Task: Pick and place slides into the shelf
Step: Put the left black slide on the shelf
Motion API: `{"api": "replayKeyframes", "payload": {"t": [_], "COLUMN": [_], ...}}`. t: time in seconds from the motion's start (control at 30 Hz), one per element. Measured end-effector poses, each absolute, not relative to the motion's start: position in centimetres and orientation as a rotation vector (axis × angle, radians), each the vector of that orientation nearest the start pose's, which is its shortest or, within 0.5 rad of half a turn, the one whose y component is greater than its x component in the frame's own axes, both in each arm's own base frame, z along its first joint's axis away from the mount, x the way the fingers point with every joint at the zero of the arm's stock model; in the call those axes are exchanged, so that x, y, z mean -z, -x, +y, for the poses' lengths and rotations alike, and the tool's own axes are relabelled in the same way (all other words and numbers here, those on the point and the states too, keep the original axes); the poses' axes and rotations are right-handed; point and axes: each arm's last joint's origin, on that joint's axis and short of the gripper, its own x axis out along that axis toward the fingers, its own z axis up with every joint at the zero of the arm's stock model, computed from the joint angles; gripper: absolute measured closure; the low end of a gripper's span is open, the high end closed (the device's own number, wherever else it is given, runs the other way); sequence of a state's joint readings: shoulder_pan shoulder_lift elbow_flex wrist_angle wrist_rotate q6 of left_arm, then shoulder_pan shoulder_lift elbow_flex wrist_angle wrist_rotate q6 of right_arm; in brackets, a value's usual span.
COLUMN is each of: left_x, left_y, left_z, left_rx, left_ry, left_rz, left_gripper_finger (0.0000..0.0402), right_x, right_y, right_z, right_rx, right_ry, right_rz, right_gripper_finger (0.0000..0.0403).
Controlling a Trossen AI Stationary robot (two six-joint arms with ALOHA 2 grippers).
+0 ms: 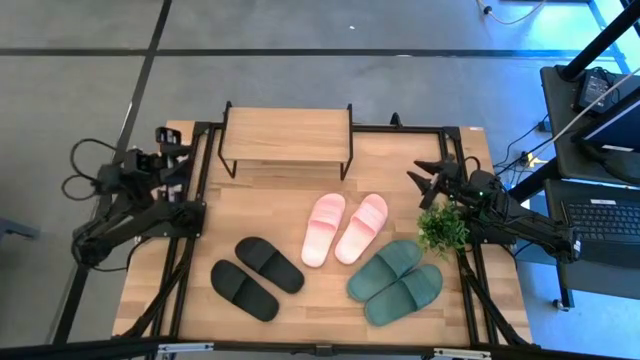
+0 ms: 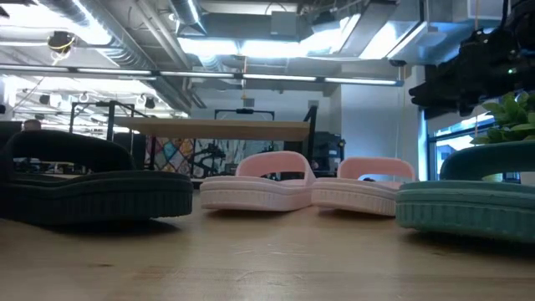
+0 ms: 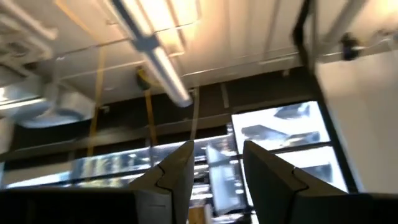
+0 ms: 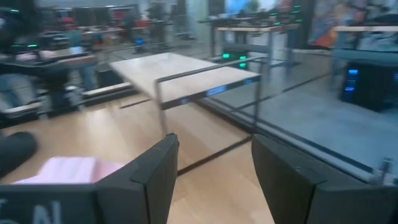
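The right tool [image 1: 428, 186], fingers spread wide and empty, sits nearer the pale pink slides [image 1: 345, 228], which lie at its eight o'clock, long axes slanting toward one o'clock, the shelf [image 1: 287, 135] at their eleven.

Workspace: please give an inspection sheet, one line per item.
Surface: wooden table, bare between things.
Job's things: black slides, pink slides and green slides lie in pairs on the table; the shelf at the far edge has nothing on top.
Clutter: small green plant beside the green slides.
Grippers: left gripper open and empty at the far left corner; right gripper open and empty, near the plant.
Cables: black loops by the left arm.
Surroundings: laptop on a stand to the right.
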State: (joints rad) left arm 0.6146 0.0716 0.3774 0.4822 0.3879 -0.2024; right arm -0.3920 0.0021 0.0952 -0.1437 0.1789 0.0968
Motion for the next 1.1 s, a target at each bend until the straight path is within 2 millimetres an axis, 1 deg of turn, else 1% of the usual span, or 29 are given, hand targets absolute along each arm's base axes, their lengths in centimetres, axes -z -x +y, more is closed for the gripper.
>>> {"api": "replayKeyframes", "payload": {"t": [0.13, 0.33, 0.43, 0.53, 0.7, 0.87, 0.97, 1.1], "left_x": [-33.8, -35.9, -36.9, -37.9, -39.8, -40.1, -39.8, -38.1], "left_y": [-5.3, -9.1, -10.8, -12.6, -15.7, -19.5, -21.5, -23.5], "left_z": [2.0, 3.6, 3.8, 3.5, 1.9, -0.5, -2.1, -4.2], "left_rx": [-0.074, 0.033, 0.077, 0.116, 0.143, 0.117, 0.093, 0.001], "left_ry": [-0.135, -0.012, 0.006, 0.031, 0.084, 0.125, 0.176, 0.274], "left_rz": [-0.575, -0.318, -0.175, -0.048, 0.127, 0.292, 0.400, 0.655], "left_gripper_finger": [0.0272, 0.0272, 0.0272, 0.0272, 0.0272, 0.0272, 0.0272, 0.0272], "right_x": [-18.2, -18.2, -18.2, -18.2, -17.9, -17.8, -17.6, -17.5], "right_y": [-8.1, -8.1, -8.1, -8.1, -8.1, -8.1, -8.0, -8.0], "right_z": [-4.1, -4.1, -4.1, -4.1, -4.1, -4.1, -4.1, -4.0], "right_rx": [0.628, 0.631, 0.631, 0.631, 0.632, 0.632, 0.632, 0.633], "right_ry": [-0.098, -0.097, -0.097, -0.102, -0.098, -0.099, -0.104, -0.103], "right_rz": [0.021, 0.021, 0.021, 0.021, 0.047, 0.060, 0.077, 0.094], "right_gripper_finger": [0.0197, 0.0197, 0.0197, 0.0197, 0.0197, 0.0197, 0.0197, 0.0197]}}
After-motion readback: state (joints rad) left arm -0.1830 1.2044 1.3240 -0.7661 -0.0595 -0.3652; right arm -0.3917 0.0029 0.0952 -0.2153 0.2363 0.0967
